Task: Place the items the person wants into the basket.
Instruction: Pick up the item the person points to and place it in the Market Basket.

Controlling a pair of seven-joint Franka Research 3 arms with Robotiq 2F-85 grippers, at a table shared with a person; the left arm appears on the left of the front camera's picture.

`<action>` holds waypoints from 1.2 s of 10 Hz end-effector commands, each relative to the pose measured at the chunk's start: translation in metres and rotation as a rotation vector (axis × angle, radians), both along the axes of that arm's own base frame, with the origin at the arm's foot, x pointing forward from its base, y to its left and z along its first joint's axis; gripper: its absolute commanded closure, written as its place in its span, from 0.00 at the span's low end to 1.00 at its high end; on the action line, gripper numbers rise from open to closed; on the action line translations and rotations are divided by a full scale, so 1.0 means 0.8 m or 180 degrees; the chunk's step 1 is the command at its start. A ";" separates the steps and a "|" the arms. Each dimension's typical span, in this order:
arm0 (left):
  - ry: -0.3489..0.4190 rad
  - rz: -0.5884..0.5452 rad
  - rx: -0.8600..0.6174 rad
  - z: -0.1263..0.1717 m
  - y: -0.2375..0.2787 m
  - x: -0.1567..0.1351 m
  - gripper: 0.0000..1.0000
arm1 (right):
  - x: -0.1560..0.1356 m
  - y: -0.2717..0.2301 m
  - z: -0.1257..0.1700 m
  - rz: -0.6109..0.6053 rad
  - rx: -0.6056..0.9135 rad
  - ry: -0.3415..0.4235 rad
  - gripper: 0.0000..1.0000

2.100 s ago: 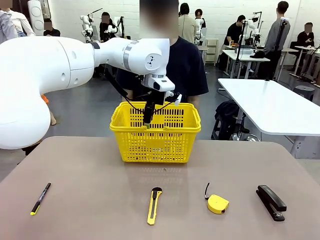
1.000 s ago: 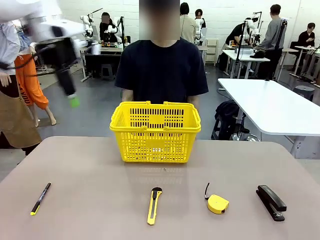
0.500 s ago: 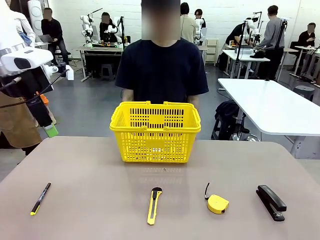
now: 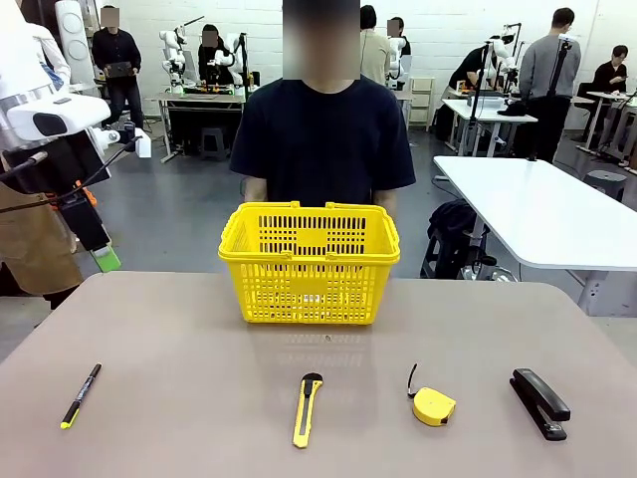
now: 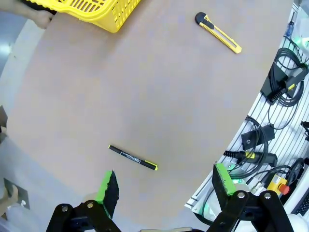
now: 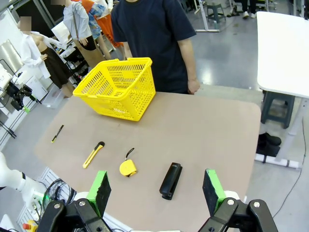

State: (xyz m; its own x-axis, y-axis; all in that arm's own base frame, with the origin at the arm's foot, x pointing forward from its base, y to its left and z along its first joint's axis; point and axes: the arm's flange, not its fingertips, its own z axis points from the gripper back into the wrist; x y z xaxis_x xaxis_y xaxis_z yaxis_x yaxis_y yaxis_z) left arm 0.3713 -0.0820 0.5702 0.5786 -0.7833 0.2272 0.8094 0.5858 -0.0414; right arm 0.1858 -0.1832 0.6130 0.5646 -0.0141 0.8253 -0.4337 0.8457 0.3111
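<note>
Withdrawn from the basket to the far left, left gripper hung spread; its next pick, perhaps the utility knife, would best straddle the narrow body.

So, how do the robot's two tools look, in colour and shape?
Left tool and right tool: black, two fingers each, bright green pads on the tips. The left arm is white, with a black cable by its wrist.

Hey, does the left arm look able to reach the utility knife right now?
Probably yes. The left gripper is open and empty, raised near the left edge of the table. The utility knife lies alone on bare surface, well apart from the pen and tape measure, with nothing in the way.
</note>
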 end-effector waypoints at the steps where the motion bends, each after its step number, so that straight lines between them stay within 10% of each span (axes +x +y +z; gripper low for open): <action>1: -0.0018 -0.0017 0.0040 -0.001 0.003 -0.002 0.00 | 0.003 0.001 -0.002 0.0010 -0.0004 0.0014 0.00; 5: 0.0002 -0.0009 -0.0009 0.000 0.000 0.000 0.00 | 0.003 0.001 -0.002 0.0010 -0.0004 0.0014 0.00; 10: -0.0681 -0.0846 -0.1793 0.046 0.140 -0.099 0.00 | 0.003 0.001 -0.002 0.0010 -0.0004 0.0014 0.00; 12: -0.0757 -0.0613 -0.2167 0.048 0.218 -0.098 0.00 | 0.003 0.001 -0.002 0.0010 -0.0004 0.0014 0.00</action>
